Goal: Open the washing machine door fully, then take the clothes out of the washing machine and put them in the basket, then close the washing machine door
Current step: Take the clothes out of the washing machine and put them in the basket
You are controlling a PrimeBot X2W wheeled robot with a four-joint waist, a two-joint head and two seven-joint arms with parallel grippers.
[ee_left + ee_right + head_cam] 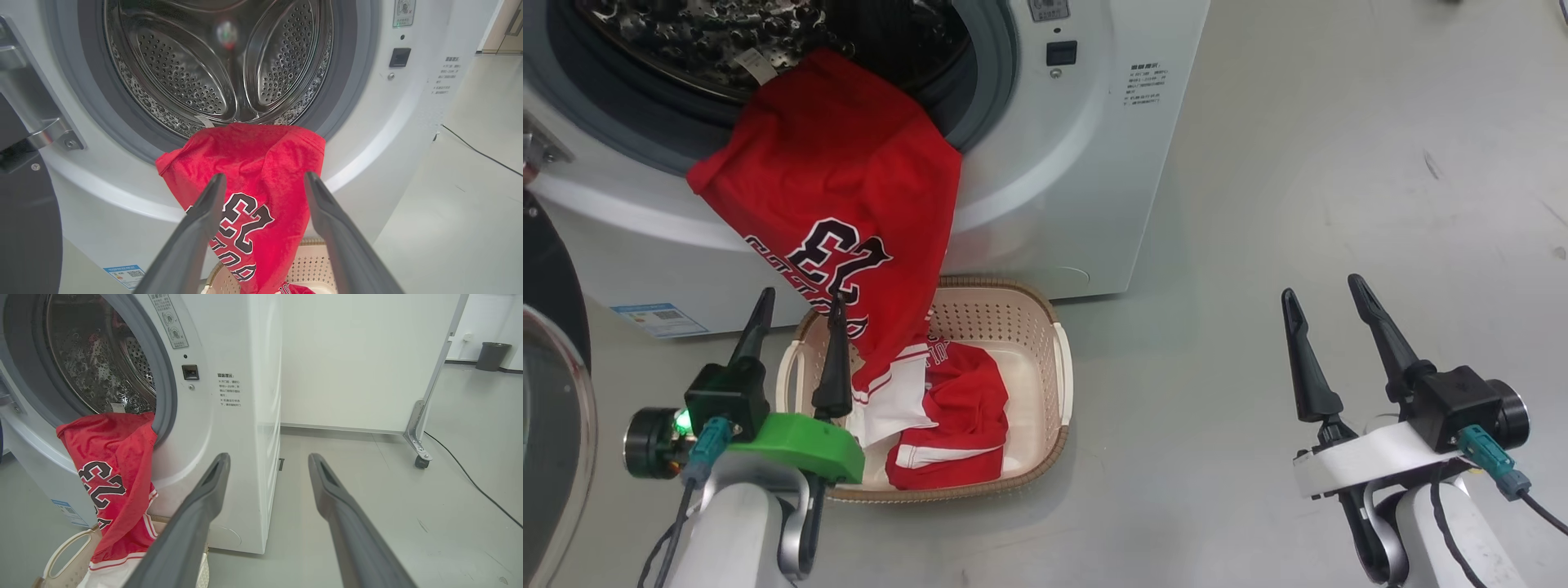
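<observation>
The washing machine point(1086, 163) has its mouth uncovered; the washing machine door point(551, 384) is swung out to the left. A red "23" jersey point(841, 188) hangs from the drum point(196, 73) over the grey gasket, with its lower end in the basket point(1021, 327). A second red garment with white trim point(956, 433) lies in the basket. My left gripper point(800, 298) is open at the basket's left rim, its fingers framing the jersey point(261, 171) without closing on it. My right gripper point(1321, 287) is open over bare floor, well right of the machine.
A blue label sticker point(658, 318) marks the washer's lower front. In the right wrist view a white partition on casters point(421, 457), a floor cable point(470, 477) and a dark bin point(492, 355) stand beyond the machine. Grey floor stretches to the right.
</observation>
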